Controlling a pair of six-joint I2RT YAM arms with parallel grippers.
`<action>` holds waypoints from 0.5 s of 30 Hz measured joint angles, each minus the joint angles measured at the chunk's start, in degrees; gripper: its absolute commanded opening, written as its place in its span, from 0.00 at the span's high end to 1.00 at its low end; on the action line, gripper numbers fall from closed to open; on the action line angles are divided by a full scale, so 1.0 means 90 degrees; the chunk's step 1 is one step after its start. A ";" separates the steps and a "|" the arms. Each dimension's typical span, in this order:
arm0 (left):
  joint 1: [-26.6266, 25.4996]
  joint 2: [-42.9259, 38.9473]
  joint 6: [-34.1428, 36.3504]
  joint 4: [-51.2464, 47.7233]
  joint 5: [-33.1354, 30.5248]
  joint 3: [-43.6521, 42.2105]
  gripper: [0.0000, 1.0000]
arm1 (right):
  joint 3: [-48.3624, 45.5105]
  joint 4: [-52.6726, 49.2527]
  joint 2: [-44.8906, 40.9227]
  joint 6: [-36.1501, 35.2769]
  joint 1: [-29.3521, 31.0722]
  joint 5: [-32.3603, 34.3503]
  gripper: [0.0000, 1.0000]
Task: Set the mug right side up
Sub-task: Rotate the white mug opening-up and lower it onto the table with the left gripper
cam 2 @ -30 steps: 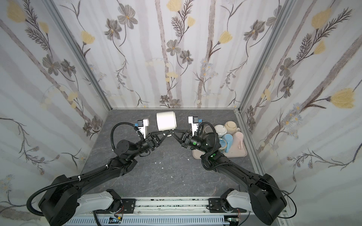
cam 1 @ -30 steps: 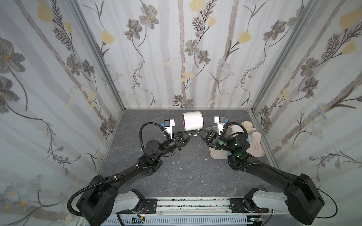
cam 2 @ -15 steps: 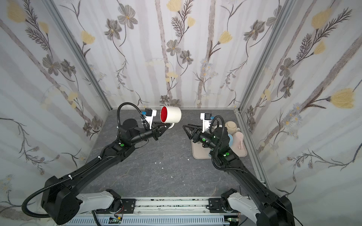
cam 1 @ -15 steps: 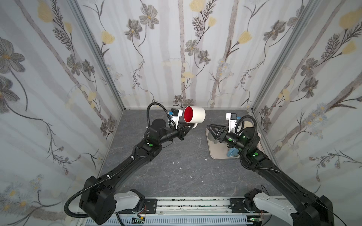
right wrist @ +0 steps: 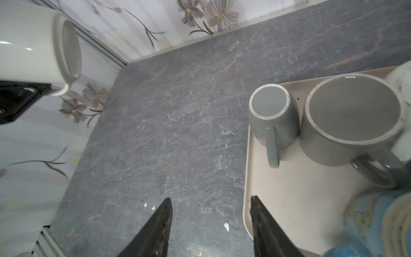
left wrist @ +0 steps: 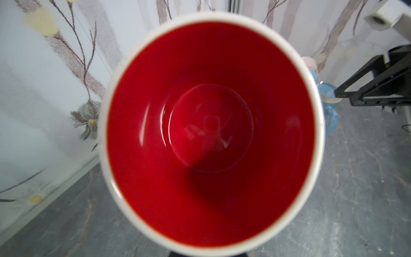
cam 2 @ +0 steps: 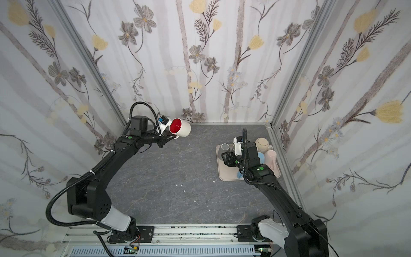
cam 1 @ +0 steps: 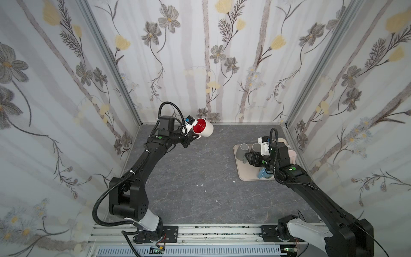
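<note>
Red-lined mug (cam 1: 203, 130) aloft — tray (cam 1: 247, 174), 2 grey mugs (right wrist: 273, 115)

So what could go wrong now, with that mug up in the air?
1. Only the left gripper holds the mug, in the air and tilted on its side; a slip could drop it onto the table.
2. The mug looks close to the back wall; turning it upright might knock it there.
3. The open right gripper sits by the tray's grey mugs; a careless move could bump them.
</note>
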 measured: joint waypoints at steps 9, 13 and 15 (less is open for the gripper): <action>0.0073 0.2234 0.2356 -0.2307 -0.1224 0.1807 1.00 | -0.0007 -0.0639 0.0172 -0.0362 0.0000 0.0712 0.44; 0.0192 0.2963 0.2985 -0.2861 -0.1627 0.2443 1.00 | 0.0109 -0.0748 0.0423 -0.0357 0.0000 0.0741 0.45; 0.0299 0.3235 0.3232 -0.3009 -0.1773 0.2715 1.00 | 0.0202 -0.0811 0.0539 -0.0333 0.0000 0.0770 0.45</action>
